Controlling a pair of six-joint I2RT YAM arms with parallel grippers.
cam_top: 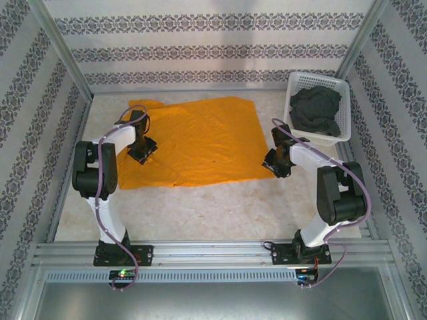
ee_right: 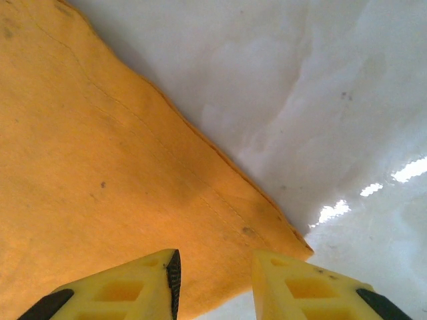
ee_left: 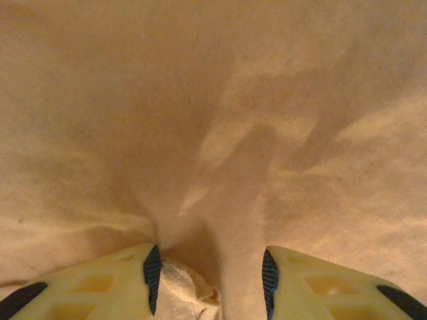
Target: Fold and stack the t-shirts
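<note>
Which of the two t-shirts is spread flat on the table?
The orange t-shirt; the dark grey t-shirt sits crumpled in the white basket.

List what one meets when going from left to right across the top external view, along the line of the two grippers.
left gripper, over the shirt's left part → bare middle of the orange-yellow t-shirt → right gripper, at the shirt's right edge → white basket, with the dark grey t-shirt inside it.
</note>
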